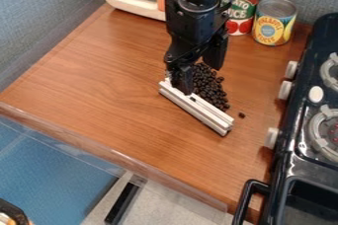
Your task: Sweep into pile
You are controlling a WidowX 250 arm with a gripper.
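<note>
The black gripper [190, 85] hangs down over the middle of the counter, its lower end at the left half of a pale metal bar [200, 111]. The bar lies aslant, from upper left to lower right, and its right end is free of the gripper. Just behind the bar, dark brown beans [210, 87] are heaped in a narrow pile, partly hidden by the gripper. One loose bean [241, 115] lies apart, right of the bar. The gripper does not hold the bar.
Two cans, a red and white one [243, 6] and a yellow and blue one [273, 23], stand at the back. A white and orange toy box [122, 3] is at the back left. The black stove [290, 142] borders the right side. The counter's front edge [109, 149] runs across the lower left.
</note>
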